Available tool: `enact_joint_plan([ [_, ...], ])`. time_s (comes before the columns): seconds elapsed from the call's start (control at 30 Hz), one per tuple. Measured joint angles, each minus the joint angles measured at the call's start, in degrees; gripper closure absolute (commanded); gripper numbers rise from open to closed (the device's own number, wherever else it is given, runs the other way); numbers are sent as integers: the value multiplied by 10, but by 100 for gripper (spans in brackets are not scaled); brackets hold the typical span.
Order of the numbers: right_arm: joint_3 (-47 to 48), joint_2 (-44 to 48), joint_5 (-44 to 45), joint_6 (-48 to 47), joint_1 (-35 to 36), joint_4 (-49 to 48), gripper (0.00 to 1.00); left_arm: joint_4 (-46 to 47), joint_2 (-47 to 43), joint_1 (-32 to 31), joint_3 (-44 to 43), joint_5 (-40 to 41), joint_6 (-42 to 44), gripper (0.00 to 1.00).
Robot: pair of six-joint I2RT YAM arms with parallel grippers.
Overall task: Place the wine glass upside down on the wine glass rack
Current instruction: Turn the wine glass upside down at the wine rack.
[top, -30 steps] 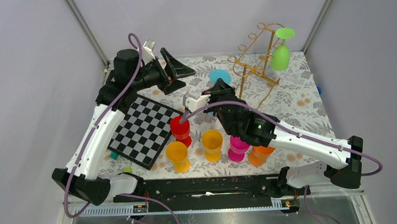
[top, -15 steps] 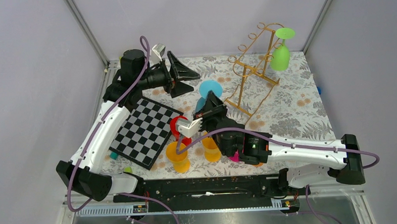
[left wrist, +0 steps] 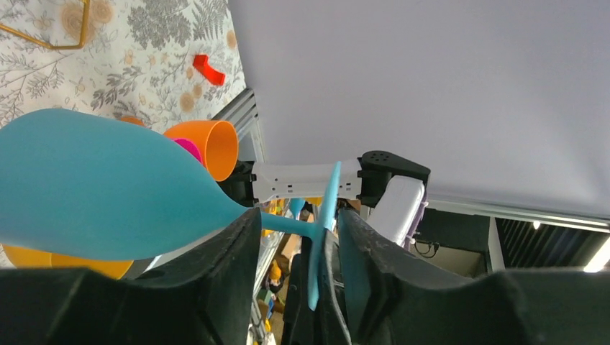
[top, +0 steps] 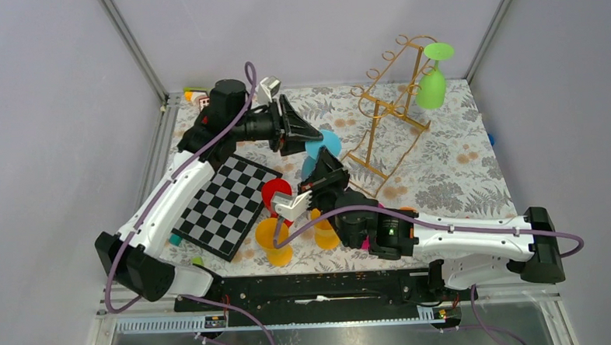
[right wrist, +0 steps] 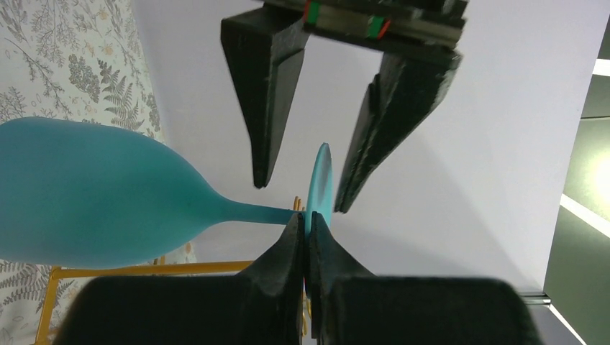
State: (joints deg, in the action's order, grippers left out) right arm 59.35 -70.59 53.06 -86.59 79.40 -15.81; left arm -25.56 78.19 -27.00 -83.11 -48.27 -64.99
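A blue wine glass is held off the table, upside down. My right gripper is shut on the rim of its foot disc, with the bowl hanging below. My left gripper is open, and its fingers stand on either side of the same foot disc without pressing it. The bowl also shows in the left wrist view. The gold wire wine glass rack stands at the back right, with a green wine glass hanging upside down on it.
A checkerboard lies at the left. A red cup, two yellow cups and pink and orange cups stand near the front under the right arm. The floral cloth covers the table, and metal posts frame the back corners.
My left arm has swung right, bringing its open fingers around the glass's foot. My right gripper drew the glass back from the rack's side and now holds it almost still.
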Motion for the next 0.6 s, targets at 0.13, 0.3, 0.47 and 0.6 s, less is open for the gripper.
enact_joint_plan([
  [0.13,-5,7,1,5,0,4,100,-4,24,-16,-3,-4,5,68],
  [0.3,-12,8,0,9,0,13,100,-13,33,-20,-16,-8,17,90],
  [0.47,-12,10,-2,21,0,14,99,-13,34,-21,-24,-10,30,100],
  [0.6,-12,10,-1,28,0,14,74,-14,40,-22,-30,-12,36,100],
])
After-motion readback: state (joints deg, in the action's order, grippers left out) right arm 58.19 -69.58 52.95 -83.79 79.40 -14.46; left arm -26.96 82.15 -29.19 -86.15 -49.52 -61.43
